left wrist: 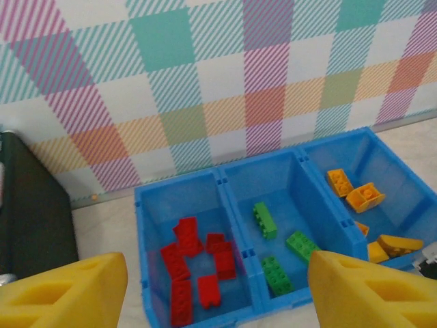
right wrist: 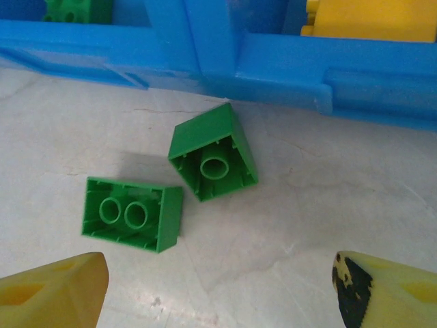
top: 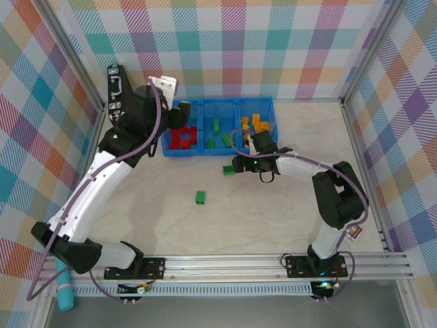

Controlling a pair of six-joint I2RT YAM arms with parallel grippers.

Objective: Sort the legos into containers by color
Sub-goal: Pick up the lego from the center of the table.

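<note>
Containers [left wrist: 229, 205]: blue three-bin tray; red legos [left wrist: 179, 263] left, green legos [left wrist: 265, 220] middle, yellow-orange legos [left wrist: 364, 197] right. Two green bricks [right wrist: 133, 215] near its wall, undersides showing; lone brick [top: 201, 197] apart, pose unclear.

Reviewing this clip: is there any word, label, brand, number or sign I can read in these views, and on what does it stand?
No readable text in any view.
Green bricks on the table: undersides up, no lettering shows.
Blue bins: no label visible on the walls or rims.
Black case: any marking is too dark and small to read.
</note>
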